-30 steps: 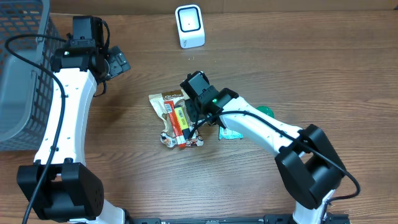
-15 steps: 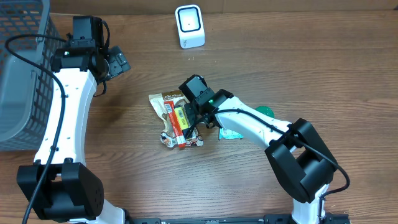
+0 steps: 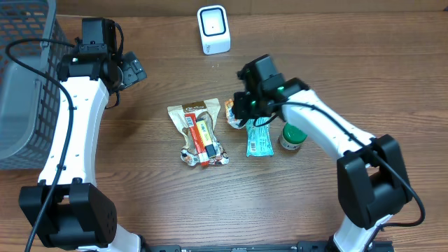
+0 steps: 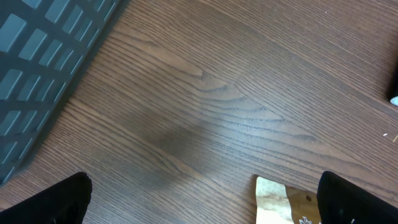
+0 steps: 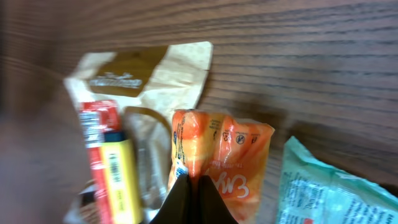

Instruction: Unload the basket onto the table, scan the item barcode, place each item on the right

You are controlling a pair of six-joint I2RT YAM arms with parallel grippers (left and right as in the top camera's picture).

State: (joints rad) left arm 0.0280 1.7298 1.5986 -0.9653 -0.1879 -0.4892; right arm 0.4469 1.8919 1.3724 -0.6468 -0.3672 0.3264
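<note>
Overhead and wrist views, pick-up stage of the scan. My right gripper (image 5: 191, 196) is pinched fully together on one edge of the orange printed foil snack packet (image 5: 222, 160). The packet hangs from the closed jaws, apart from the other goods. Seen from above, it sits beside my right gripper (image 3: 243, 112), between the pile and the teal plastic wrapper (image 3: 257, 140). The green-lidded round jar (image 3: 292, 136) stands just beside that wrapper.

The pile lies near the table's middle: a beige paper pouch (image 3: 190, 113) with a red bar and a separate yellow packet on top of it. My left gripper (image 3: 131, 70) is spread to its widest and holds nothing. It hovers over bare wood near the grey wire-mesh basket (image 3: 21, 84).

Progress, as I judge it: choosing and grasping an item is done, so the task is roughly at its midpoint. What is left is the carry to the white box-shaped barcode scanner (image 3: 213, 29), which stands at the far edge of the wooden table (image 3: 364, 63), well apart from the packet. After that, the printed code must be turned toward the scanner's window. I cannot tell which face of the packet carries the barcode, and nothing shows a scan registered yet.
</note>
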